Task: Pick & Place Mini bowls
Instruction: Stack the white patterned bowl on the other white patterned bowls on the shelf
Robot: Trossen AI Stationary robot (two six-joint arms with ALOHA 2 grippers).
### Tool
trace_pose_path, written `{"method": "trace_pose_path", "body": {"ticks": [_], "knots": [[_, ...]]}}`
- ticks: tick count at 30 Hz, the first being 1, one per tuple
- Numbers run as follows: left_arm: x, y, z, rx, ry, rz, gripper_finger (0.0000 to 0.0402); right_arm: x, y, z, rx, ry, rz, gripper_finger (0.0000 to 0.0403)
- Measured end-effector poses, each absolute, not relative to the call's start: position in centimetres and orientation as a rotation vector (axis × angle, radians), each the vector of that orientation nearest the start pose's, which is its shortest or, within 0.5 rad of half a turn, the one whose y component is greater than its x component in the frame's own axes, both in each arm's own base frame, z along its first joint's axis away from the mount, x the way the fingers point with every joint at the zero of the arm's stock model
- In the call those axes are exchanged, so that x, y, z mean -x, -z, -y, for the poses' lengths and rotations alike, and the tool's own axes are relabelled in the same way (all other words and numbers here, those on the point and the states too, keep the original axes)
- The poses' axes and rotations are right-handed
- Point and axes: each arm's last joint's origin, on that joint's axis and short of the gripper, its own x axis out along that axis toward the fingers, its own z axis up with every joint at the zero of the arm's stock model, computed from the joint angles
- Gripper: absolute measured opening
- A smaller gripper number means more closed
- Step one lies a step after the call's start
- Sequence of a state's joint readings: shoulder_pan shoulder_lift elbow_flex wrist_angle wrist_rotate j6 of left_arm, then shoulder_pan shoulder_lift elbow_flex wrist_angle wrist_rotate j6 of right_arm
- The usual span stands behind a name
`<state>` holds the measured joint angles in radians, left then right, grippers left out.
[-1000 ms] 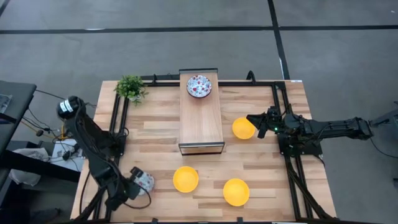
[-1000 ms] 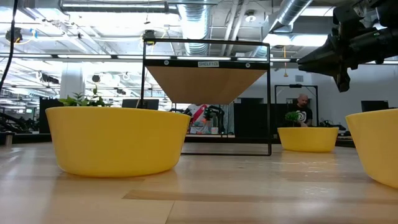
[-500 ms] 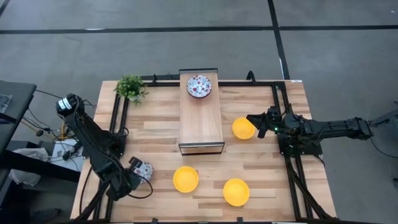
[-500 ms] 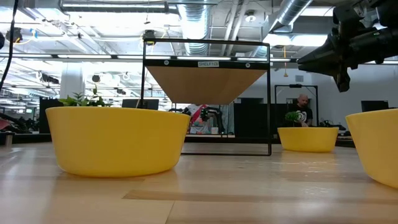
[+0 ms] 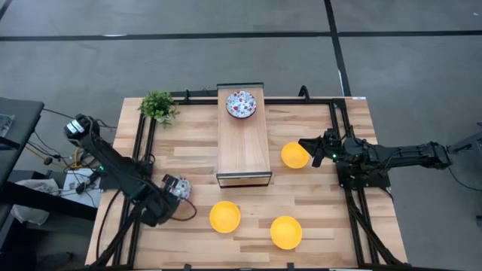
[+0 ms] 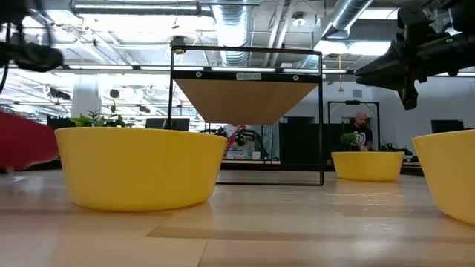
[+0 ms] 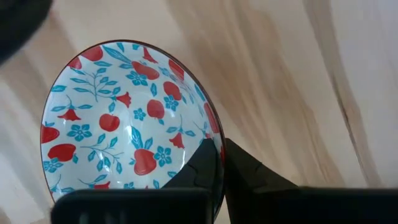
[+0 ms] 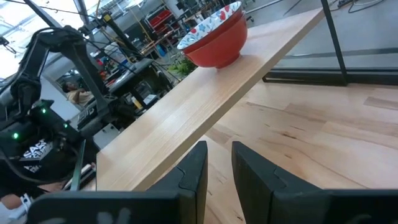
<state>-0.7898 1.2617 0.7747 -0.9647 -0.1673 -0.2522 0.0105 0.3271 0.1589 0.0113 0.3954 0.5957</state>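
Observation:
My left gripper (image 5: 167, 194) is shut on a mini bowl (image 5: 176, 187) with a red outside and a white inside patterned in red and blue (image 7: 124, 118); it shows as a red blur at the left of the low view (image 6: 22, 141). A second patterned bowl (image 5: 241, 104) rests by its base on the raised wooden shelf (image 5: 243, 143). Three yellow bowls (image 5: 294, 155) (image 5: 224, 217) (image 5: 285, 232) rest on the table. My right gripper (image 5: 307, 146) hovers by the right edge of the far yellow bowl, its fingers a narrow gap apart and holding nothing. My left gripper pinches the patterned bowl's rim (image 7: 214, 146), one finger inside the bowl and one outside (image 7: 249, 174). The bowl is mouth up and lifted clear of the table.
The raised shelf on its black frame (image 6: 249, 100) stands mid-table toward the far edge. A small green plant (image 5: 158, 107) sits at the far left corner. Black rails (image 5: 143, 150) (image 5: 354, 196) run along both sides. Bare wood lies between the shelf and the left rail.
My left gripper has carried the patterned bowl from the near left corner toward the far edge and slightly right, staying shut on it. The bowl has come into the left of the low view. My right arm has kept still.

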Motion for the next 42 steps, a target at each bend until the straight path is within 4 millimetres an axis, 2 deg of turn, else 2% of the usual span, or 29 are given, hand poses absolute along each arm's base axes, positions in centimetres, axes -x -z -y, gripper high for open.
{"method": "trace_pose_path", "body": {"ticks": [3, 11, 15, 20, 25, 36, 42], "knots": [[-14.7, -21.0, 12.5, -0.433, 0.251, -1.293, 0.0008, -11.5, -19.2, 1.0, -0.555, 0.418, -0.036, 0.0063], [-16.1, -25.8, 9.3, -0.313, 0.031, -1.145, 0.0008, -11.5, -19.1, 1.0, -0.554, 0.418, -0.039, 0.0063], [-17.3, -28.3, 7.9, -0.328, -0.063, -1.081, 0.0008, -11.5, -19.1, 1.0, -0.554, 0.418, -0.039, 0.0063], [-19.2, -31.2, 6.3, -0.442, -0.157, -1.010, 0.0008, -11.5, -19.1, 1.0, -0.554, 0.417, -0.040, 0.0063], [-21.3, -33.3, 4.7, -0.629, -0.236, -0.991, 0.0008, -11.5, -19.1, 1.0, -0.554, 0.417, -0.040, 0.0063], [-26.7, -35.1, 1.9, -1.007, -0.290, -0.874, 0.0008, -11.5, -19.1, 1.0, -0.554, 0.418, -0.040, 0.0063], [-28.7, -35.6, 0.0, -1.185, -0.279, -0.823, 0.0008, -11.5, -19.1, 1.0, -0.554, 0.418, -0.039, 0.0063]]}}
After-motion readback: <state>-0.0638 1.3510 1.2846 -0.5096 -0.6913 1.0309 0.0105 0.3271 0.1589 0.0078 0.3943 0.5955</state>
